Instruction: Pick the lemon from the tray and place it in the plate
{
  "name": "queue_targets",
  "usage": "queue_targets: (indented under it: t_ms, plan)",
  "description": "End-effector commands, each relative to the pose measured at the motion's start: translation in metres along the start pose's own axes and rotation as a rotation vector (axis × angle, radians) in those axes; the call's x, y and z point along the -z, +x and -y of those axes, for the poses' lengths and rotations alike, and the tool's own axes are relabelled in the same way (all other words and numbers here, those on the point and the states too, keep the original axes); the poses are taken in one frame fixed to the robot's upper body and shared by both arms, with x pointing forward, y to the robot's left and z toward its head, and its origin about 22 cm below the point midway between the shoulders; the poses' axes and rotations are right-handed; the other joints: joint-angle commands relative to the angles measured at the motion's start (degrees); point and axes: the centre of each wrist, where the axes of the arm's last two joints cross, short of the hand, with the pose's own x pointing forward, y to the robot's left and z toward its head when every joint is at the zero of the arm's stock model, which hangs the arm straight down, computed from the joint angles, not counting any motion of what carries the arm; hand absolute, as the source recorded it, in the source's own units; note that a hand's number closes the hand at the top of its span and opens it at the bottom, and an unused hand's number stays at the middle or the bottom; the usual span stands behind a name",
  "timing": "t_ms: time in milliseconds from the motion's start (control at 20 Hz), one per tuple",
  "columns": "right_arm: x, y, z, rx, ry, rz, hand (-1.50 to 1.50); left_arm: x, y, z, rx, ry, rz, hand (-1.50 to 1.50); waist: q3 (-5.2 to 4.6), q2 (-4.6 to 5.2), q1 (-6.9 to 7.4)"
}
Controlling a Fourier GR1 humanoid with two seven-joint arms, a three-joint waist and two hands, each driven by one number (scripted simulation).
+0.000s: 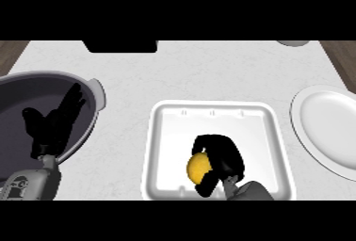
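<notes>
A yellow lemon (pixel 198 167) lies in the white tray (pixel 208 115) at the middle of the counter, near the tray's front. My right hand (pixel 224 157) is curled round the lemon from its right side, fingers over its top and thumb below, hiding much of it. The white plate (pixel 327 129) rests at the right edge, apart from the tray. My left hand (pixel 52 124) rests open at the left, fingers pointing up, over a dark grey bowl.
A large dark grey bowl (pixel 28 89) fills the left side of the counter. A black object (pixel 119 46) sits at the back edge, and a pale round thing (pixel 293 43) shows at the back right. Bare counter separates tray and plate.
</notes>
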Motion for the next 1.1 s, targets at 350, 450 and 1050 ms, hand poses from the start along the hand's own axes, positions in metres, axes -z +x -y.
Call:
queue_targets:
  t_ms: [350,450,1050]
  plan:
    - [-0.071,-0.047,0.008,-0.225,-0.007,0.345,1.5,-0.006,-0.017,-0.011,-0.011,0.014,-0.052,0.0,0.13,0.19,-1.32]
    - [-0.091,-0.047,0.031,-0.267,-0.058,0.449,1.5,-0.009,-0.012,-0.004,-0.007,0.031,-0.023,0.0,0.13,-0.01,-1.47]
    - [-0.147,-0.102,0.124,-0.109,-0.734,0.336,1.5,-0.013,-0.012,0.005,-0.009,0.008,-0.019,0.0,0.2,0.43,-1.03]
